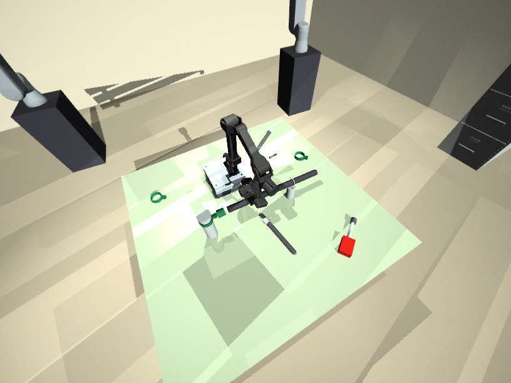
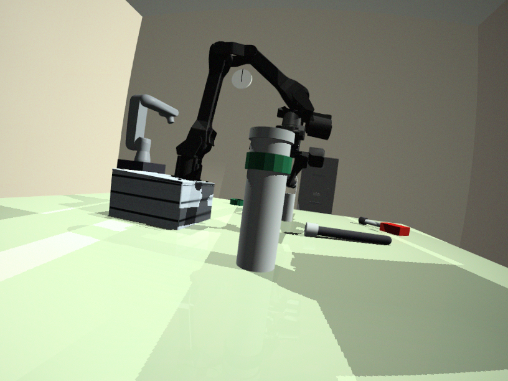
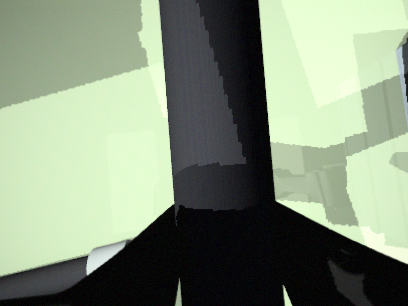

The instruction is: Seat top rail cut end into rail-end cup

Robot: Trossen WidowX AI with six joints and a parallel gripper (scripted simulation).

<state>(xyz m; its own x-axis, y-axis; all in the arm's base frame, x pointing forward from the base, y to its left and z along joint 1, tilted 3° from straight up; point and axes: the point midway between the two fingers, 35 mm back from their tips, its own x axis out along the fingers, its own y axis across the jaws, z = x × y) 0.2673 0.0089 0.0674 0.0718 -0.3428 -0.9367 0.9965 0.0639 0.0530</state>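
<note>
Dark grey rail (image 1: 307, 174) (image 3: 215, 100) is pinched firmly between the fingers of your gripper (image 1: 252, 199) (image 2: 292, 178) (image 3: 221, 210), held above the tabletop (image 1: 330, 288) (image 2: 122, 319) (image 3: 60, 175) and slanting, in the top view, from the left edge's side towards the upper-right edge. Its near end stops just short of the green cup (image 1: 220, 212) beside your big post (image 1: 210, 231) (image 2: 260, 221), which stands upright nearer the left edge. You have the green band (image 1: 206, 224) (image 2: 268, 163) high, just below the post cap (image 1: 203, 214) (image 2: 272, 134).
</note>
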